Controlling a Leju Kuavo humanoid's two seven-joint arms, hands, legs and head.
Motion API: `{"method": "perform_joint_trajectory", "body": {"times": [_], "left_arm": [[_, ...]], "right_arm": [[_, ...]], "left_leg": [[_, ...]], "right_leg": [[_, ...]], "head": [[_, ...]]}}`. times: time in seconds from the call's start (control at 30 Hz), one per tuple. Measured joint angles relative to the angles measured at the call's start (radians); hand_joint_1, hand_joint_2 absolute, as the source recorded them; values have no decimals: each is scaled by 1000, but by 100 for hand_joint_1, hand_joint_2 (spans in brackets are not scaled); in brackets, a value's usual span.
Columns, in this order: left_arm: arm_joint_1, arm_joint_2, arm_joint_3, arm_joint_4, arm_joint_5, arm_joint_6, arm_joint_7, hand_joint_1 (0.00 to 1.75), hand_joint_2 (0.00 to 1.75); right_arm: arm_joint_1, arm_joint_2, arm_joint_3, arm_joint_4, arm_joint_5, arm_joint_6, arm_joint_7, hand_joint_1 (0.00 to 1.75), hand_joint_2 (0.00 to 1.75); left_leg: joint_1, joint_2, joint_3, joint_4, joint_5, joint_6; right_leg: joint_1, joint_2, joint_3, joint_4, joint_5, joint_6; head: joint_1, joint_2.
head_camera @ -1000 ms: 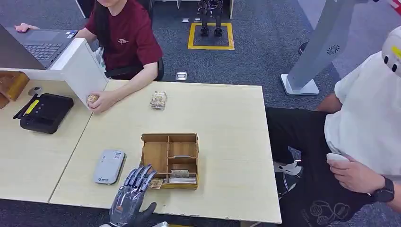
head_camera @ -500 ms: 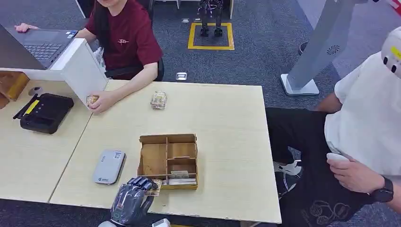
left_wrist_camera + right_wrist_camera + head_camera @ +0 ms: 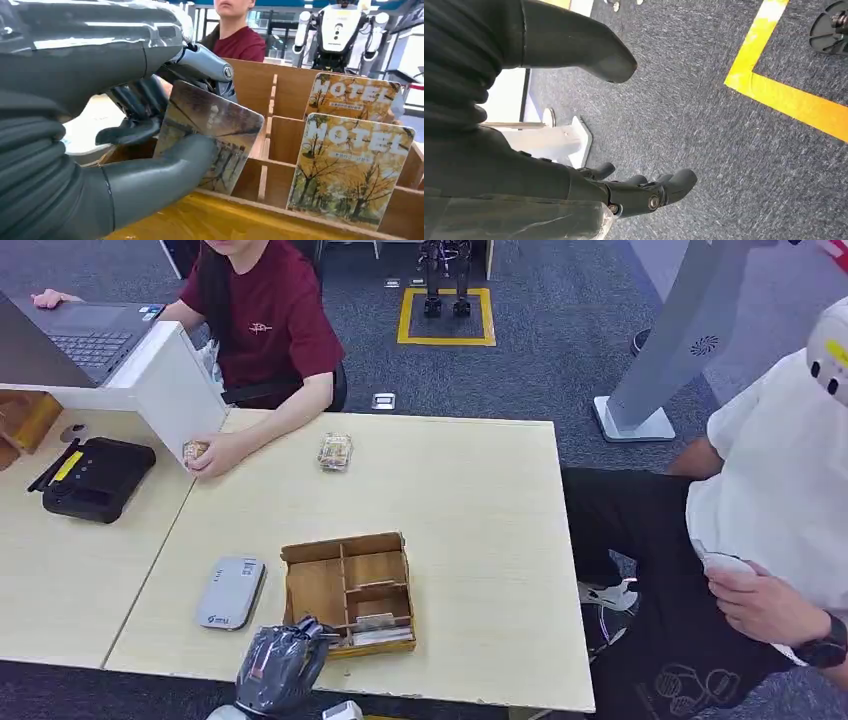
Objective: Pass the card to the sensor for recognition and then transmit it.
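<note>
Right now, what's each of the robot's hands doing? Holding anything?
Left hand: holding a hotel card, pinched between thumb and fingers at the wooden box.
Right hand: holding nothing, fingers apart, hanging over the carpet.

You were working in an office set up as a robot test floor. Two pale wood desks [image 3: 480, 490] stood edge to edge on grey-blue carpet [image 3: 540, 350]. A person in a dark red shirt [image 3: 265, 325] sat behind a white partition [image 3: 175, 380] with an open laptop [image 3: 85, 335]. Yellow tape [image 3: 447, 315] marked a square on the floor around the feet of another humanoid robot [image 3: 345, 32], which stood in the background.
</note>
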Motion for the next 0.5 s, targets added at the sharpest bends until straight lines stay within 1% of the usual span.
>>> {"method": "perform_joint_trajectory", "body": {"times": [0.17,0.23,0.33,0.43,0.5], "left_arm": [[0,-1,0,0,3,2,-2,175,175],[1,-1,3,-5,13,22,-13,175,175],[2,-2,28,-56,36,44,-53,175,175],[-14,-16,84,-132,29,14,-77,175,175],[-26,-27,114,-166,21,16,-84,175,175]], "right_arm": [[0,0,0,0,3,0,0,0,175],[0,0,-1,0,9,0,0,0,175],[0,0,-3,0,22,1,1,0,175],[0,0,-8,0,36,1,4,0,175],[0,1,-13,0,41,2,5,0,175]], "left_leg": [[0,0,0,0,0,0],[0,0,0,0,0,0],[0,0,0,0,0,0],[0,0,0,0,0,0],[0,0,0,0,0,0]], "right_leg": [[0,0,0,0,0,0],[0,0,0,0,0,0],[0,0,0,0,0,0],[0,0,0,0,0,0],[0,0,0,0,0,0]], "head": [[0,0],[0,0],[0,0],[0,0],[0,0]]}}
